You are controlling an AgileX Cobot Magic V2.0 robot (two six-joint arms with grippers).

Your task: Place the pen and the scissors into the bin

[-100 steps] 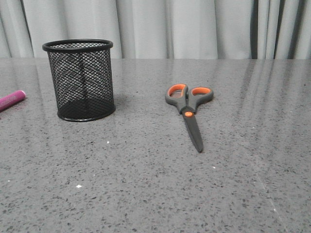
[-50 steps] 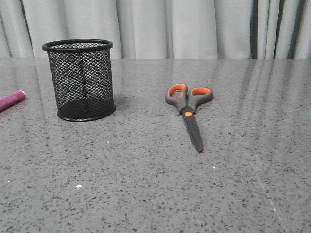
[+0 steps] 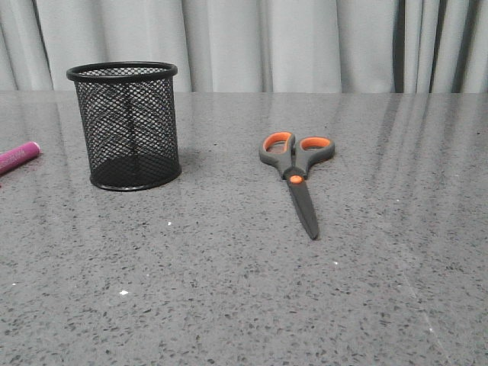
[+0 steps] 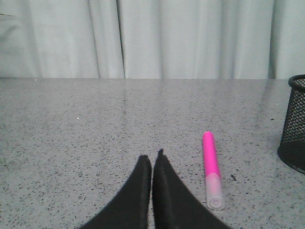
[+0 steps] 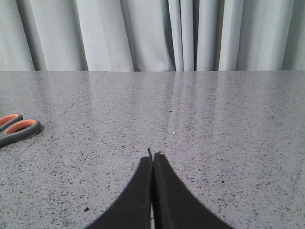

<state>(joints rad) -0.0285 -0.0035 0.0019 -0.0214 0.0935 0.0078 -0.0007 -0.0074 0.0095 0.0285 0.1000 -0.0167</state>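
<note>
The left gripper (image 4: 152, 160) has its two black fingers pressed together, holding nothing, low over the speckled grey table (image 4: 71, 124). The pink pen (image 4: 211, 174) lies flat just beside it with its pale end nearest the camera. The bin (image 4: 294, 124) stands beyond the pen, before a pale curtain (image 4: 152, 38).

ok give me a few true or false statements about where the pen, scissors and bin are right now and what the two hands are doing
1. The scissors lie flat on the table, outside the bin. True.
2. The pen stands inside the bin. False: it lies on the table beside the bin, apart from it.
3. The left hand is shut and holds nothing. True.
4. The right hand grips the scissors. False: it is shut and empty, the scissors off to one side.
5. The bin has tipped over. False: it stands upright, and the mesh shows nothing inside.
</note>
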